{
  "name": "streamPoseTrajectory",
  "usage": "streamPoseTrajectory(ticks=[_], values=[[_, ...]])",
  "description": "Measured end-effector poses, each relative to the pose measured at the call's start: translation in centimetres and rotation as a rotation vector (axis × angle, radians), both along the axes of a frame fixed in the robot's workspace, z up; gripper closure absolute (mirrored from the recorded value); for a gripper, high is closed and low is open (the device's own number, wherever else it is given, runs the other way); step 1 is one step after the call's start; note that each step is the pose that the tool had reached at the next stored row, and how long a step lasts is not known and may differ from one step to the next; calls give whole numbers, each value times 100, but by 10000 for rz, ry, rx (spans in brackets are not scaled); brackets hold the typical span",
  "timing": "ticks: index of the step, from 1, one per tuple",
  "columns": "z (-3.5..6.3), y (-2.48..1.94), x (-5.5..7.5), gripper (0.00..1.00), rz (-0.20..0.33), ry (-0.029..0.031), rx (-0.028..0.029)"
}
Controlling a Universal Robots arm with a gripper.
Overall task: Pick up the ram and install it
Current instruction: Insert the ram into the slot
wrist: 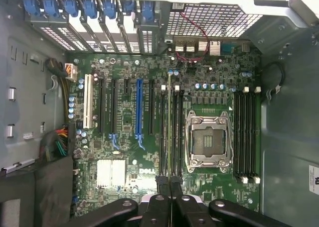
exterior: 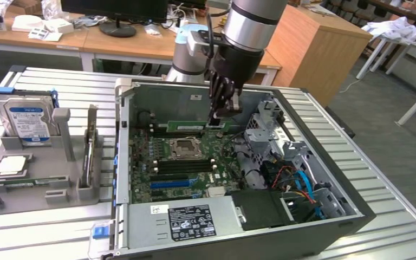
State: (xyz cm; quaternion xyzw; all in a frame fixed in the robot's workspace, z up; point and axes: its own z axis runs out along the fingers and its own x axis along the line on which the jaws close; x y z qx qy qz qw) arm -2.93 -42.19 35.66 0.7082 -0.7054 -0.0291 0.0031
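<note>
Inside PC case (exterior: pixel 324 222), over mobo (exterior: pixel 144 157), gripper (exterior: pixel 219 119) jaws clamped on ram (exterior: pixel 186 127); stick hangs edge-down above slots (wrist: pixel 178 132) beside CPU socket (wrist: pixel 207 137); HDD (exterior: pixel 26 122) stands in tray (exterior: pixel 49 192) outside

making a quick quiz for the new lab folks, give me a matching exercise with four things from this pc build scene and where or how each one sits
Things:
1. ram
2. hard drive
3. processor chip
4. processor socket

Places or states:
a. lying flat on the grey tray
b. empty, on the motherboard
c. held by the gripper inside the open case
d. standing upright on that tray, blue label showing

Pairs: 1-c, 2-d, 3-a, 4-b
</note>
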Motion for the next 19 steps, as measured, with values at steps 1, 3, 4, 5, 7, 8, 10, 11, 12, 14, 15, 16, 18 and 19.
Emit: streamPoseTrajectory(ticks=[1, 3, 4, 5, 7, 8, 10, 11, 12, 14, 15, 16, 18, 19], values=[[-9, 0, 0, 88, 0, 0, 6], [-24, 0, 0, 88, 1, 0, 16], [-29, 0, 0, 88, 1, 0, 19], [-31, 0, 0, 88, 0, 1, 19], [-33, 0, 0, 88, 1, 1, 19], [-35, 0, 0, 88, 1, 0, 20], [-43, 4, 1, 88, 2, -1, 23], [-46, 12, 1, 88, 2, 0, 22], [-51, 23, 1, 88, 0, -1, 23], [-54, 37, 1, 88, 1, 0, 21], [-53, 37, 1, 88, 1, 0, 21], [-54, 37, 1, 88, 2, 0, 22], [-53, 37, 0, 88, 0, 0, 21], [-53, 37, 0, 88, 0, 0, 21]])
